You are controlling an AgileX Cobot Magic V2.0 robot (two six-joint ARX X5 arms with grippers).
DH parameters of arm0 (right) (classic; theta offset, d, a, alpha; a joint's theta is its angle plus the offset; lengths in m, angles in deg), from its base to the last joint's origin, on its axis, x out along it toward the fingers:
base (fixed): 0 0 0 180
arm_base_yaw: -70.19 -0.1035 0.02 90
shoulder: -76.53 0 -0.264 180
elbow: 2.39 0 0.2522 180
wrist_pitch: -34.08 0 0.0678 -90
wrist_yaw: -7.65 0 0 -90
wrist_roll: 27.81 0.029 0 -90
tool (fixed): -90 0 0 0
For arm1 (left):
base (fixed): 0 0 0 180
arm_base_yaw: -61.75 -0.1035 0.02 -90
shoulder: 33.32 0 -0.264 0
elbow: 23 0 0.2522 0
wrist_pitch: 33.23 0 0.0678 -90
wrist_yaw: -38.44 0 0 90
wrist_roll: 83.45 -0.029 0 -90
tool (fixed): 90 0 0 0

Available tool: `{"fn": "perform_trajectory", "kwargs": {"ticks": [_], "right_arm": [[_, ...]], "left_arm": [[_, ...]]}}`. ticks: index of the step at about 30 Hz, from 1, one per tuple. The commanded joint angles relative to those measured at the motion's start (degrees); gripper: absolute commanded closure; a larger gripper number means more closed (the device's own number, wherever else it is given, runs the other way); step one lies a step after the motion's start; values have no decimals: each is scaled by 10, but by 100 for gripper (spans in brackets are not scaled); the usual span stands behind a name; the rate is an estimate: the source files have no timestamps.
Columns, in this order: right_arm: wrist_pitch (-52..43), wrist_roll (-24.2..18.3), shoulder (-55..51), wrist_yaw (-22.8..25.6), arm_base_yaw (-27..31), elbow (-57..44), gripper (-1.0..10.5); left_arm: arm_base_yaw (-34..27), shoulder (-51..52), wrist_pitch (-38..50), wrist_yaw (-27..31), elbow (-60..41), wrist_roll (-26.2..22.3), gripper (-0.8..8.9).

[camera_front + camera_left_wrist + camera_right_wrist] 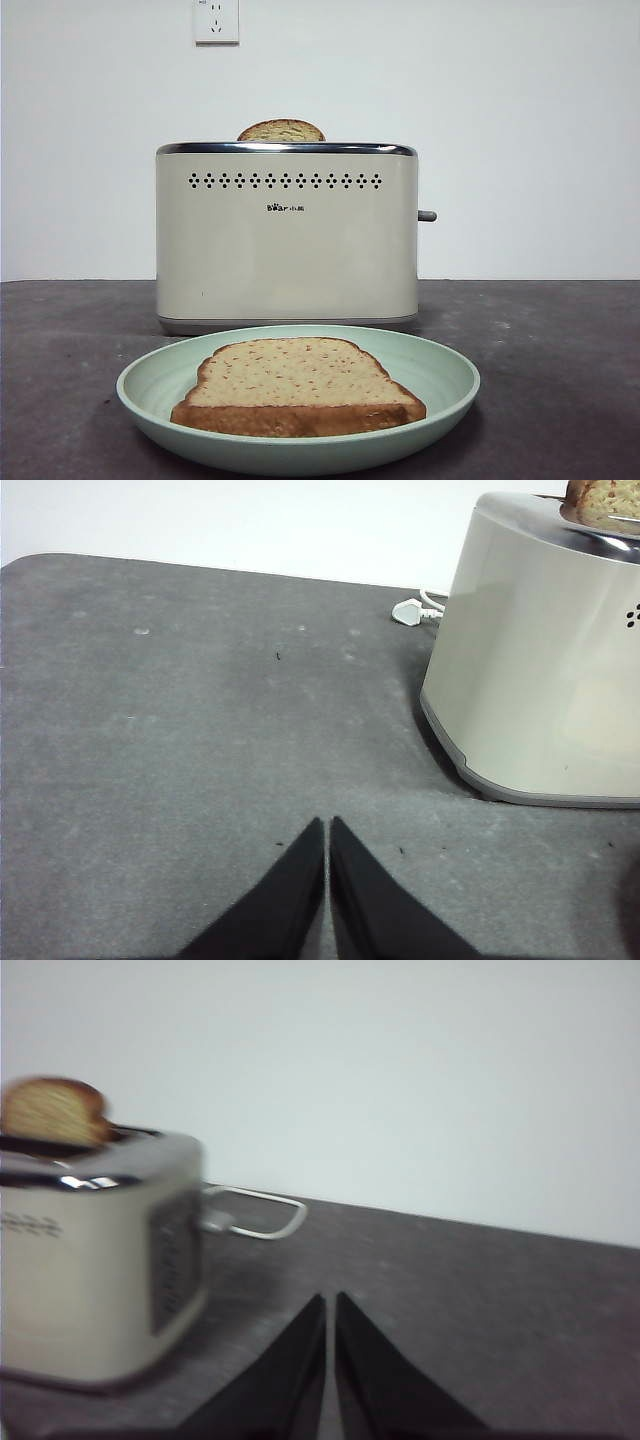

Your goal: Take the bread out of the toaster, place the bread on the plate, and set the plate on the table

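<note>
Toaster (286, 240) sits mid-table, cream body, chrome rim, lever on one end. One slice of bread (281, 131) still in the slot, only its domed top showing above the rim. A second slice (297, 386) lies flat on the pale-green plate (440, 375), crust edge toward the front camera. Plate is on the table (560, 360), just in front of the toaster, apparently not touching it.

Left gripper (328, 825): jaws pressed together, tips nearly meeting, holding nothing. It hangs low over bare table, off one end of the toaster, well apart from it. The slice in the slot shows only at the corner of that view.

Right gripper (330, 1300): jaws also closed to a thin slit, nothing between them. It's off the other end of the toaster, near it but clear; the slotted slice is to the side of the tips, not within reach of the jaws. That view is blurred, so I can't tell how close the tips are to the table.

White power cable (255, 1215) and plug (408, 610) lie on the table behind the toaster. Wall socket (216, 21) above.

Neither gripper shows in the front view.
</note>
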Motion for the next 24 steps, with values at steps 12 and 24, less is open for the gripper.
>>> {"fn": "perform_trajectory", "kwargs": {"ticks": [12, 24], "right_arm": [[24, 2, -46, 24, 3, -73, 943], [38, 5, -46, 23, 3, -73, 943]], "left_arm": [[-1, 1, -8, 1, -10, 4, 806], [-1, 1, -8, 1, -10, 4, 806]]}}
